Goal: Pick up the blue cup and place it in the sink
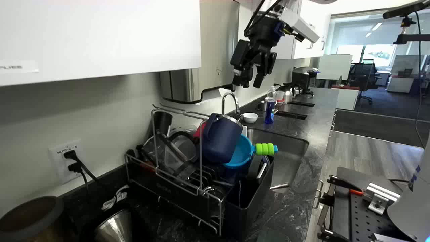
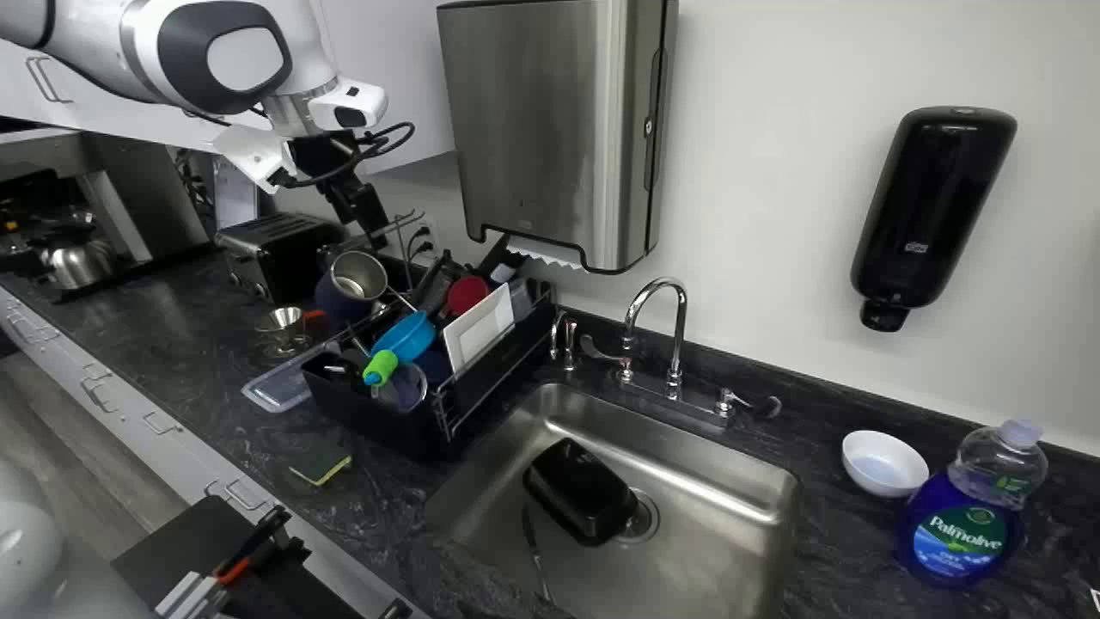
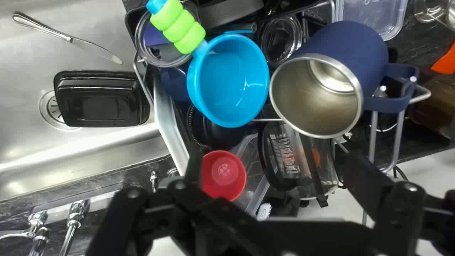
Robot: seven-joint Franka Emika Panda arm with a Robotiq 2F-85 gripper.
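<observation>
Wrist view shows the round blue cup, green-handled.

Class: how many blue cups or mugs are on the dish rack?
2: the tilted navy mug and, left of it in the wrist view, the light blue cup. A partly hidden dark blue item below it may be another.

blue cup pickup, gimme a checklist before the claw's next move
1. Claw open, holding nothing: ok.
2. Target certain: cannot tell; light blue cup and navy mug both fit.
3. Navy mug's handle free of the rack: cannot tell; they overlap in the wrist view.
4. Room between the two: likely not ok; rims nearly meet in that view.
5. Sink free of other things: not ok; black container and knife inside.
</observation>
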